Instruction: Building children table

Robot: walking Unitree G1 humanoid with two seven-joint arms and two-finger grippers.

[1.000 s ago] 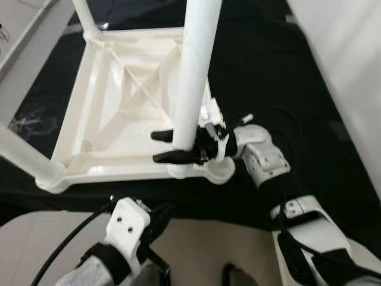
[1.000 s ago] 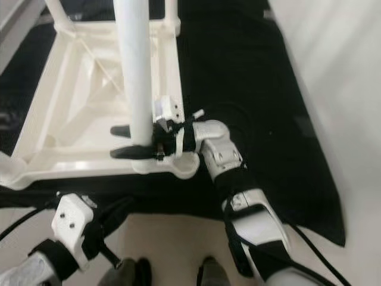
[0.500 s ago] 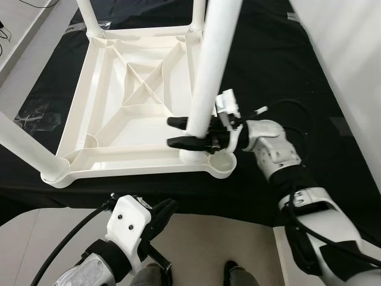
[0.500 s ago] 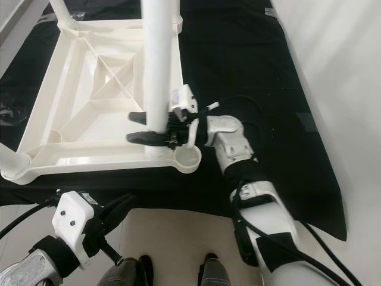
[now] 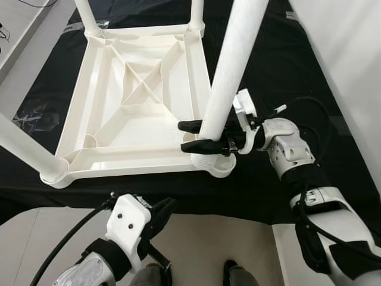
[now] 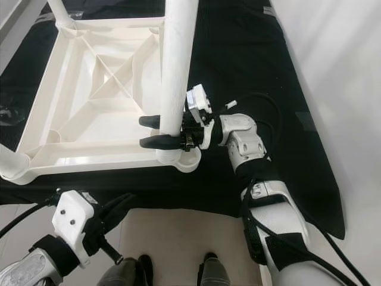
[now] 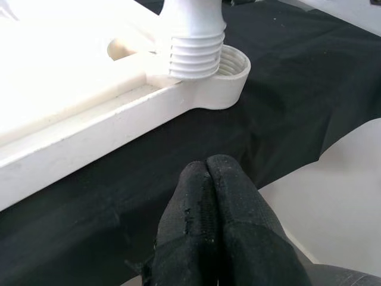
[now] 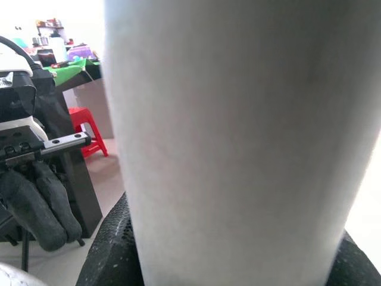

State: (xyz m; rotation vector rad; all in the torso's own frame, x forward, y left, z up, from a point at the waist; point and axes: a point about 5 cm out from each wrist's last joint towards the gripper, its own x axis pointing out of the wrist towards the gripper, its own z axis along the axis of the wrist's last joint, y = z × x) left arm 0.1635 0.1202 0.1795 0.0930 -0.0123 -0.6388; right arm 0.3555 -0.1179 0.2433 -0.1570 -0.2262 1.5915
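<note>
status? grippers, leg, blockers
Right gripper clamped on white leg, threaded end tilted at corner socket, not seated. Left gripper shut, idle below tabletop. No blockers seen.

Place: a room indoors, work-like; whether lab or workshop cannot be told.
Floor: pale tiles (image 5: 208, 250), with a black cloth (image 5: 280, 53) spread over a raised table above them.
Furniture: a white plastic children's table (image 5: 137, 101) lying upside down on the cloth.
Background, right wrist view: a small red stool (image 8: 83, 134), and a green-covered surface (image 8: 74, 70) crowded with bottles and coloured clutter.
Right side: a pale wall (image 5: 351, 65) runs along the cloth's edge.
</note>
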